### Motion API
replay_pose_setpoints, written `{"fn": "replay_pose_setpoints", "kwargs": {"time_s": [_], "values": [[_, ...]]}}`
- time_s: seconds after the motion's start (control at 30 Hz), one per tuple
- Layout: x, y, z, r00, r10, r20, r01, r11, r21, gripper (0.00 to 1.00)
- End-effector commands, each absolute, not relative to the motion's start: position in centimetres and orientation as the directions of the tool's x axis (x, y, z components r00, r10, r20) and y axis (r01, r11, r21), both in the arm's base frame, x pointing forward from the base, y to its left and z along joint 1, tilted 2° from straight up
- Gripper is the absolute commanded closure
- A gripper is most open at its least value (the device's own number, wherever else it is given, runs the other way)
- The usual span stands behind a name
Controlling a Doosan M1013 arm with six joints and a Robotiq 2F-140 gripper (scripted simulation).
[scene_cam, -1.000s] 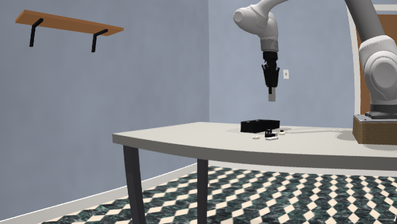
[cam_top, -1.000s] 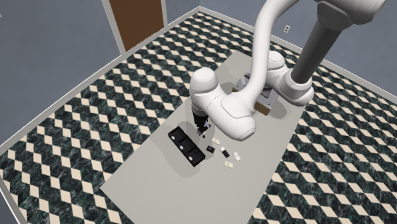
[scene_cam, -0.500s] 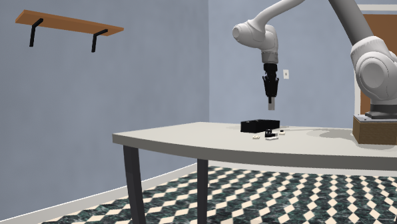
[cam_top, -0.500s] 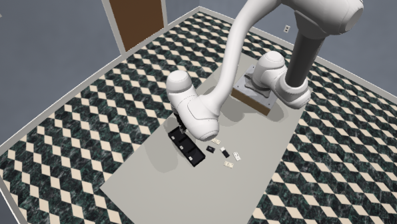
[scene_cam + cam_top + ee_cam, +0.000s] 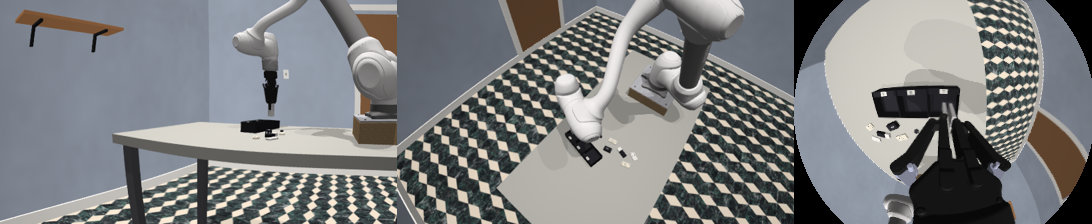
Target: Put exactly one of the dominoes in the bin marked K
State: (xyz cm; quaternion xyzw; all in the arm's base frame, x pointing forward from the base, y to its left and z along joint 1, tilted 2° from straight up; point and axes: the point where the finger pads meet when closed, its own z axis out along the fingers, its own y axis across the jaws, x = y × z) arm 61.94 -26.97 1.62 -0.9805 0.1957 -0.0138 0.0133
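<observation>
Dominoes (image 5: 633, 156) (image 5: 256, 137) (image 5: 902, 137) lie beside the bins (image 5: 596, 161) (image 5: 250, 127) (image 5: 896, 116); my gripper (image 5: 271, 115) (image 5: 946, 107), nearly closed, holding what I can't tell, seems mid-carry, needing K confirmed before release.

Claw (image 5: 271, 113) (image 5: 946, 107) lower, over the bins (image 5: 597, 162) (image 5: 260, 126) (image 5: 928, 88).
</observation>
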Motion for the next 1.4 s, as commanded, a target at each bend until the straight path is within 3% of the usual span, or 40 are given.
{"fn": "replay_pose_setpoints", "kwargs": {"time_s": [0.0, 0.53, 1.37], "values": [[62.0, -27.0, 1.0, 0.923, -0.384, 0.022, -0.383, -0.923, -0.032, 0.95], [62.1, -26.9, -2.7, 0.923, -0.384, 0.022, -0.383, -0.923, -0.032, 0.95], [62.1, -26.9, -2.8, 0.923, -0.384, 0.022, -0.383, -0.923, -0.032, 0.95]]}}
